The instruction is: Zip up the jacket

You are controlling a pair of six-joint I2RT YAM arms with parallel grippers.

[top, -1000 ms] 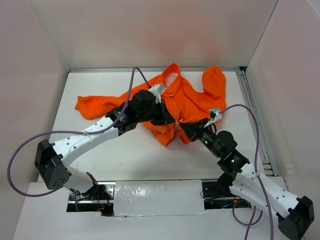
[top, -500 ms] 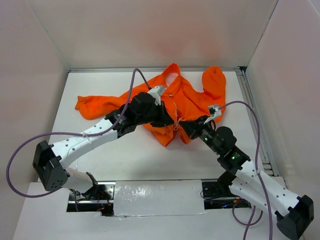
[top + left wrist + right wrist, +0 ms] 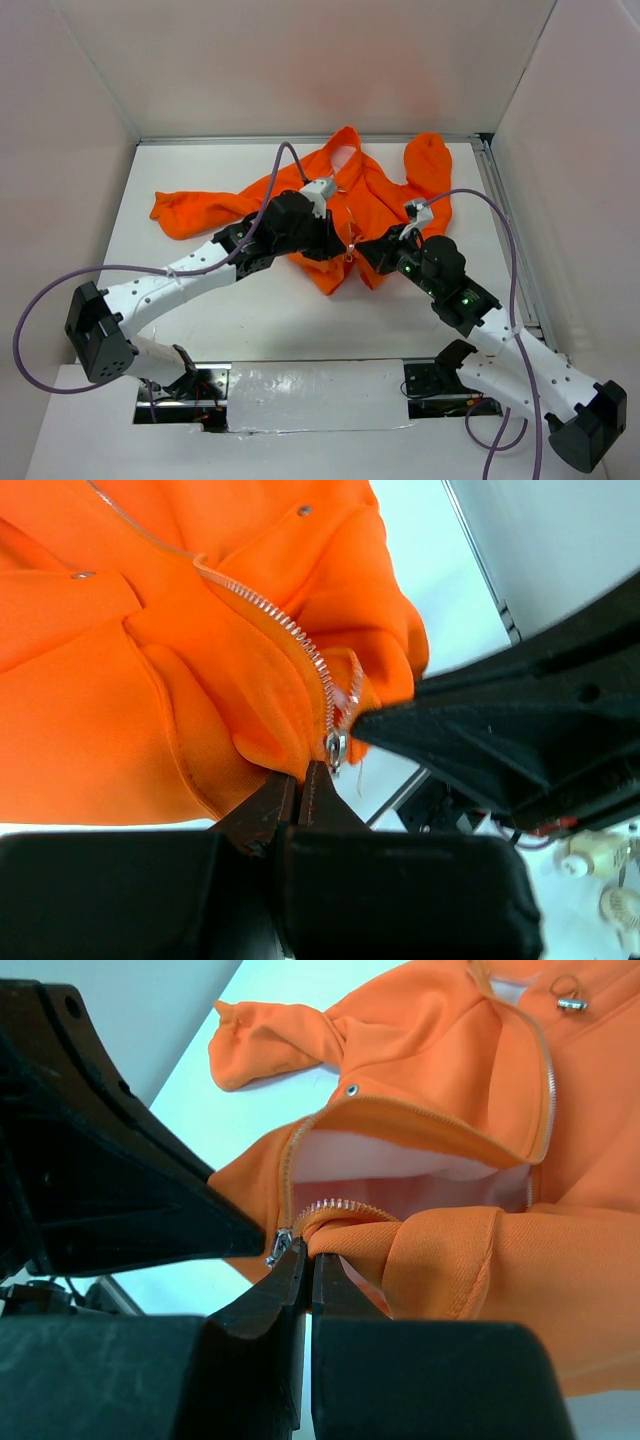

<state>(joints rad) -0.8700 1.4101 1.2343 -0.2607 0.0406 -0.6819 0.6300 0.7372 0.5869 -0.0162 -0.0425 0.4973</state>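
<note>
The orange jacket [image 3: 370, 195] lies at the back middle of the table, front open, pale lining [image 3: 400, 1165] showing. My left gripper [image 3: 340, 247] is shut on the jacket's bottom hem [image 3: 270, 750] right beside the silver zipper slider [image 3: 335, 748]. My right gripper [image 3: 364, 249] is shut on the other front edge [image 3: 345, 1238], just under its zipper teeth [image 3: 340, 1205], with the slider [image 3: 278, 1246] at its tip. The two grippers meet tip to tip and hold the bottom hem lifted off the table. The zipper runs unzipped up to the collar [image 3: 345, 155].
One sleeve [image 3: 195, 210] stretches left across the table [image 3: 200, 300], the other [image 3: 428, 165] points to the back right. A metal rail [image 3: 505, 230] runs along the table's right edge. White walls enclose the back and sides.
Both grippers have stayed almost in place with the hem. The right arm's wrist has turned a little.
</note>
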